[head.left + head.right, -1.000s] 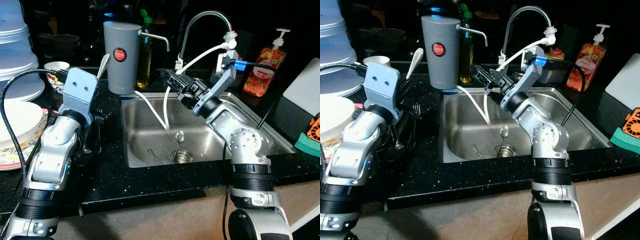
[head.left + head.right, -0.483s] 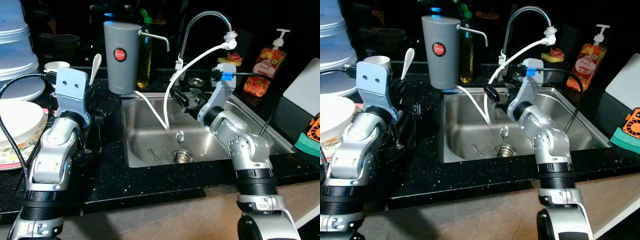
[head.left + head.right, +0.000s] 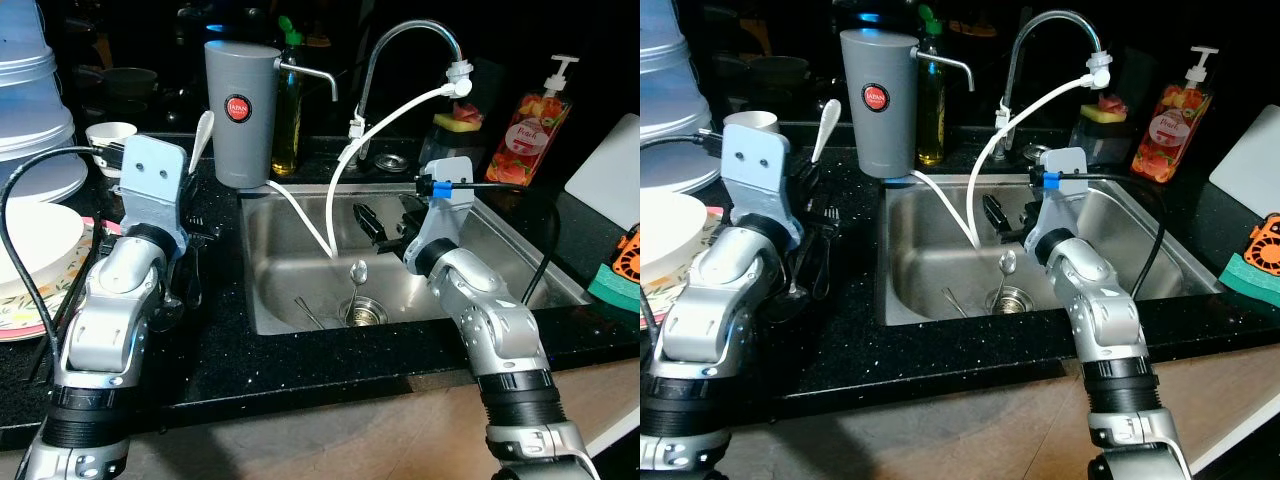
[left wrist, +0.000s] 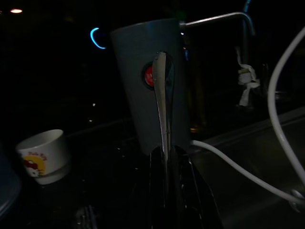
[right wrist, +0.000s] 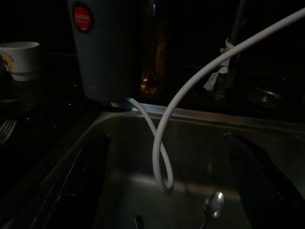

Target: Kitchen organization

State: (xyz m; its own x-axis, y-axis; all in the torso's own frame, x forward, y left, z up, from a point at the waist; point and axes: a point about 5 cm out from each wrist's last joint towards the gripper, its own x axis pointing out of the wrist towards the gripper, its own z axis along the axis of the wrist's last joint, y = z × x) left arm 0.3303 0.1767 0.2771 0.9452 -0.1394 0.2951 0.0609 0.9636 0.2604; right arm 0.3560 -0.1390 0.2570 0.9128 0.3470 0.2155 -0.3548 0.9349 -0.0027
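Two spoons: one (image 4: 163, 95) pinched in the left gripper (image 4: 169, 157), one (image 5: 213, 206) in the sink (image 3: 290, 300) under the wide-open right gripper (image 5: 171, 176).

Grey, black and steel, with spots of red and orange

The water filter (image 3: 243, 112) is plain grey with a round red badge; the white hose (image 3: 345, 170) loops over the silver steel sink (image 3: 940, 225), set in a black counter (image 3: 290, 365) flecked with pale specks. The soap bottle (image 3: 533, 135) is orange-red with a white pump. The cup (image 4: 44, 156) is white with a red-and-yellow print. The sponge (image 3: 612, 286) is yellow, the bowls (image 3: 35, 120) white.
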